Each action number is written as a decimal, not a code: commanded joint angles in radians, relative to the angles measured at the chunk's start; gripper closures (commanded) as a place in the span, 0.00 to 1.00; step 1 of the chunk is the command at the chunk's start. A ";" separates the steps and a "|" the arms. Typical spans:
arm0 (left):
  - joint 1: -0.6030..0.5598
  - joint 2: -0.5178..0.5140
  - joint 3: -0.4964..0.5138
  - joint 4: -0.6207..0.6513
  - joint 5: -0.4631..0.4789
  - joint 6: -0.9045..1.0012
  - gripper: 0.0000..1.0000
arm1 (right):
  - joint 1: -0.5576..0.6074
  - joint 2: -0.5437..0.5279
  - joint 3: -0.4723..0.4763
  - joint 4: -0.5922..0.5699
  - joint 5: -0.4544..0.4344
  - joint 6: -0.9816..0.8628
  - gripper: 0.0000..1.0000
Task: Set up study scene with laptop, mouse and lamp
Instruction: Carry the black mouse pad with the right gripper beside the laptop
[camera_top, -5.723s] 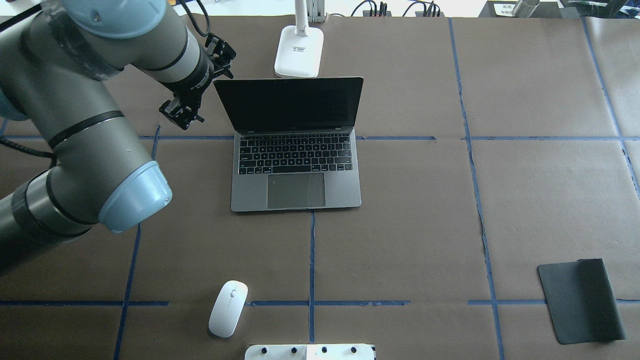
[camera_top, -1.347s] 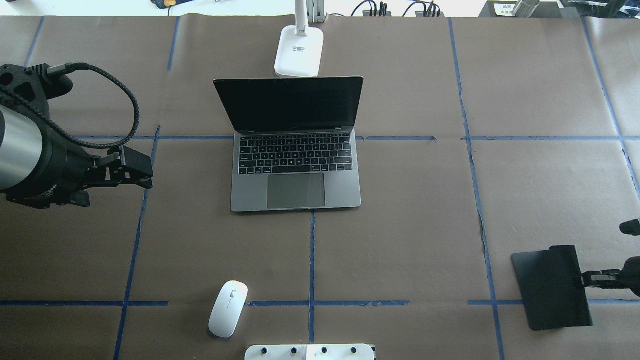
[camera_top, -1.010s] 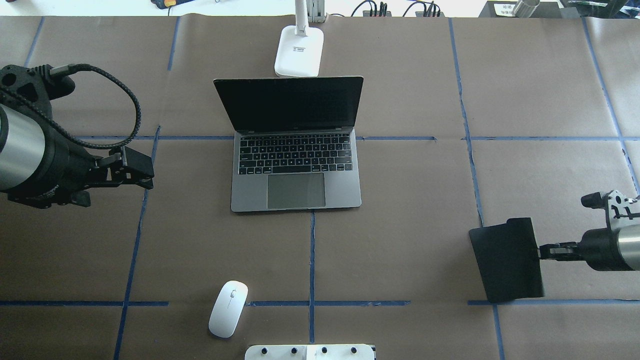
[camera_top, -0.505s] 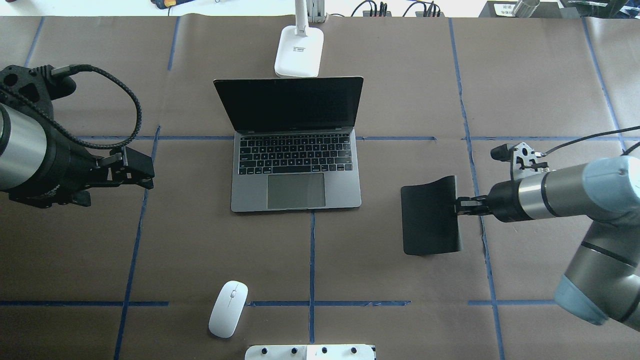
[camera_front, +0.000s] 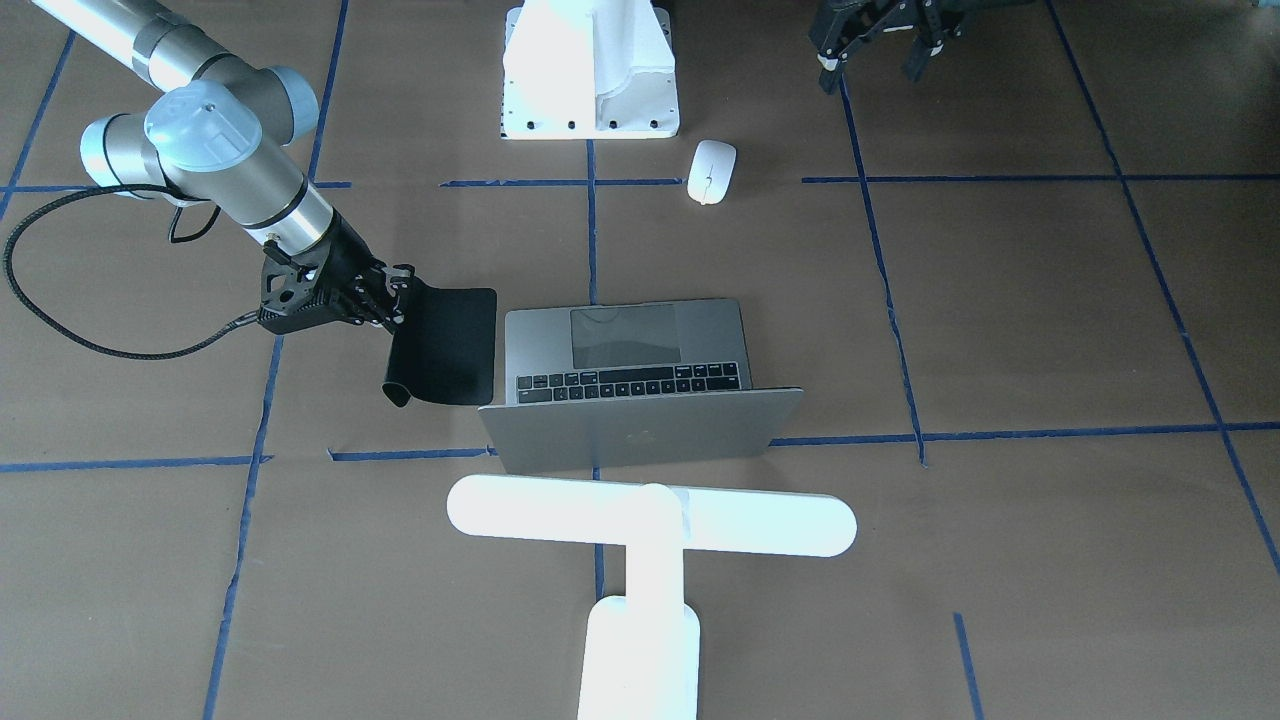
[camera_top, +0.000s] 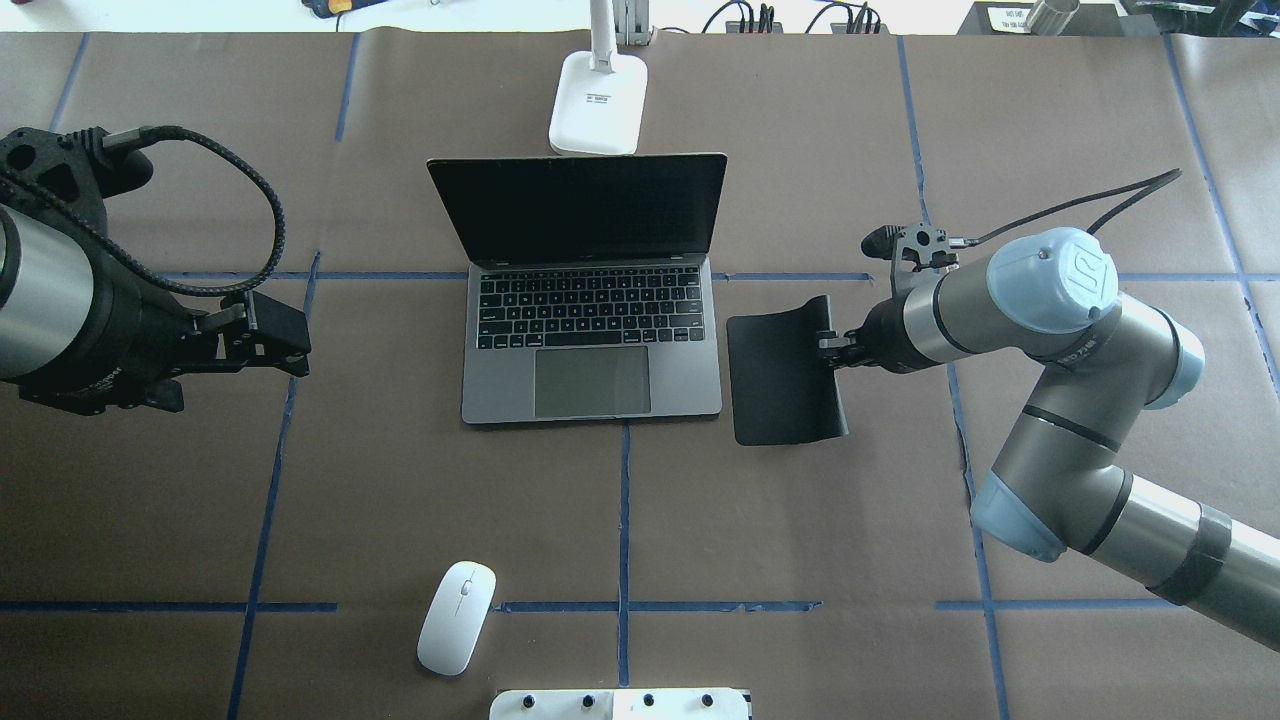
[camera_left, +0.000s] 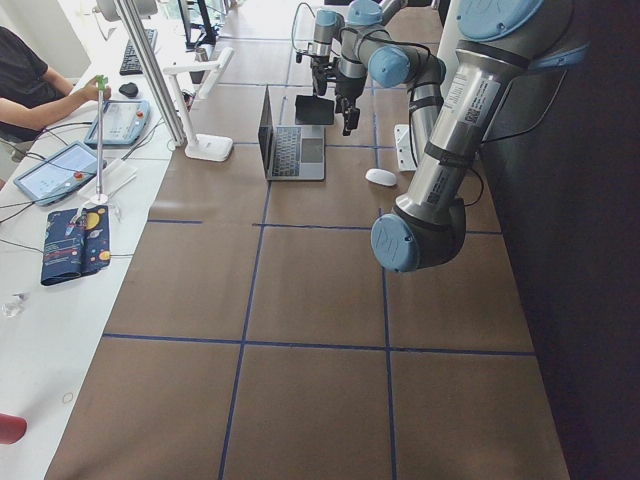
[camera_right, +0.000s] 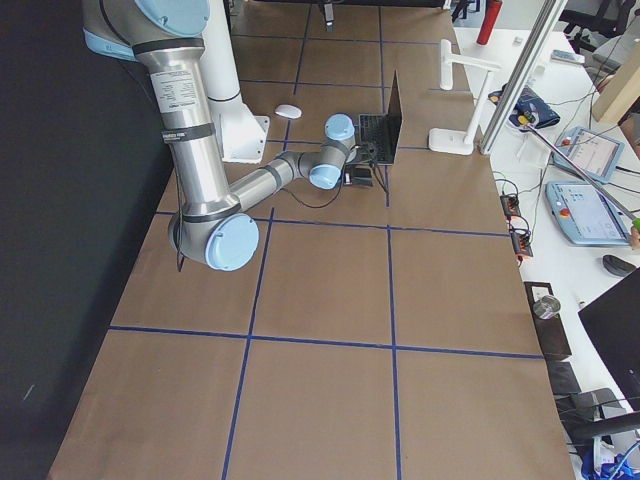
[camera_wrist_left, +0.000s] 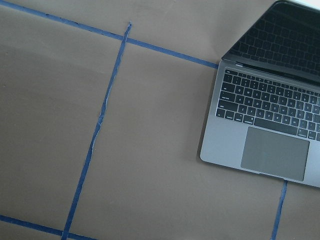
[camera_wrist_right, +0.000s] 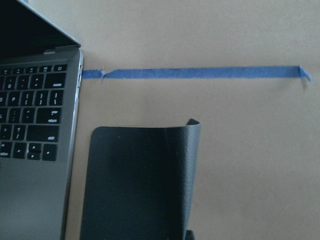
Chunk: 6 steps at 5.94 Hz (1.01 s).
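- Overhead exterior view is showing the main change: the black mat (camera_top: 785, 370), which was lying near the table's (camera_top: 1080, 130) right front corner seconds ago, is now sitting just beside the laptop's (camera_top: 592, 340) right edge, with a thin gap between them.
- The right end effector (camera_top: 835, 350) is pinching the mat's outer edge, fingers clamped on it; that edge is curling upward while the side nearer the laptop seems to be lying flat.
- The right arm is reaching in low from the right, its wrist pointing steeply down at the table.
- The left arm, which was up beside the laptop's screen earlier, is now hanging well off to the left; the left end effector (camera_top: 270, 345) is holding nothing, and its fingers look spread apart.
- The laptop is standing open in the table's middle, and the lamp (camera_top: 598, 100) is standing just behind its screen.
- The mouse (camera_top: 456, 617) is lying untouched near the front edge, well apart from the mat, so bringing it across is probably coming next.
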<state>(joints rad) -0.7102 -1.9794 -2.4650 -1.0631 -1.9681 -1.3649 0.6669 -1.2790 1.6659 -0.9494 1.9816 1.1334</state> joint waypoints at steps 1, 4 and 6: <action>0.000 -0.006 0.000 0.000 0.000 -0.005 0.00 | 0.060 0.039 -0.087 -0.002 0.016 -0.079 1.00; 0.000 -0.010 0.000 0.000 0.000 -0.005 0.00 | 0.068 0.073 -0.129 0.000 0.022 -0.064 0.03; 0.002 -0.012 0.004 -0.001 0.000 -0.008 0.00 | 0.089 0.087 -0.127 -0.008 0.067 -0.069 0.00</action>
<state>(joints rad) -0.7097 -1.9900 -2.4628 -1.0642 -1.9681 -1.3716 0.7421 -1.1966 1.5387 -0.9535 2.0194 1.0660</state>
